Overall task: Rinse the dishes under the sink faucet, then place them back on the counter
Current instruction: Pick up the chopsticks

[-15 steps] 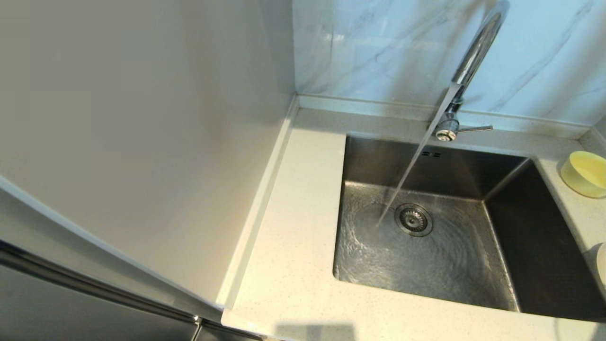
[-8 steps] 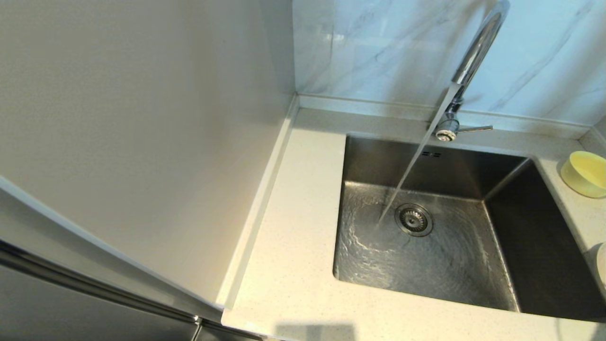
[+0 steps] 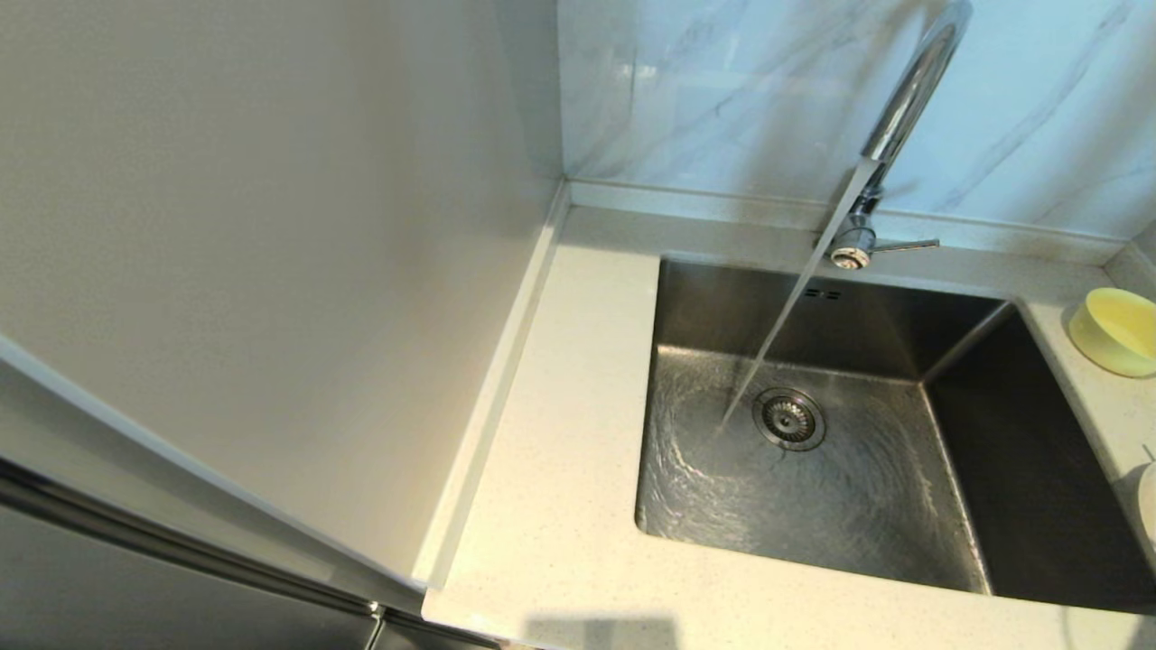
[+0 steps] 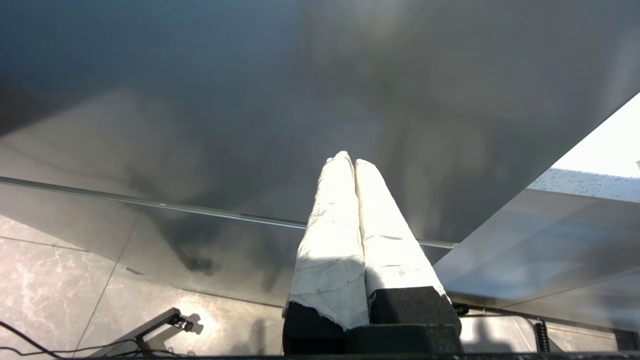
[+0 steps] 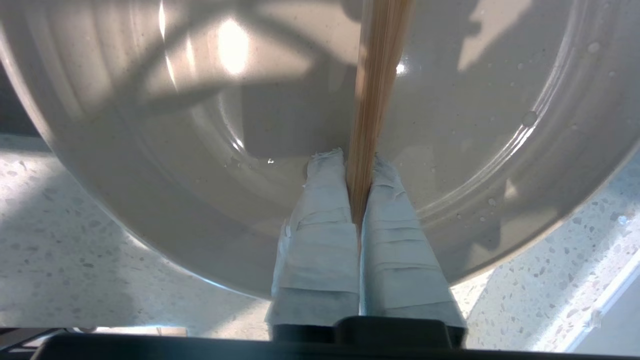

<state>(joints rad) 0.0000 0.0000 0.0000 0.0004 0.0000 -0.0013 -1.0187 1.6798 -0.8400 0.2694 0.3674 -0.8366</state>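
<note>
Nothing is seen moved since earlier: water (image 3: 784, 325) is poured from the faucet (image 3: 908, 99) into the sink (image 3: 813, 487), with the bowl (image 3: 1115, 330) at 3 o'clock. Wooden chopsticks are clamped by the right end effector (image 5: 359, 165); the left end effector (image 4: 352, 162) is closed, empty.

Left end effector (image 4: 349, 162) fingers pressed together, gripping nothing. Right end effector (image 5: 357, 165) fingers clamped on thin wooden chopsticks.

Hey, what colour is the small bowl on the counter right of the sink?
Pale yellow; the small bowl shows best in the head view.
</note>
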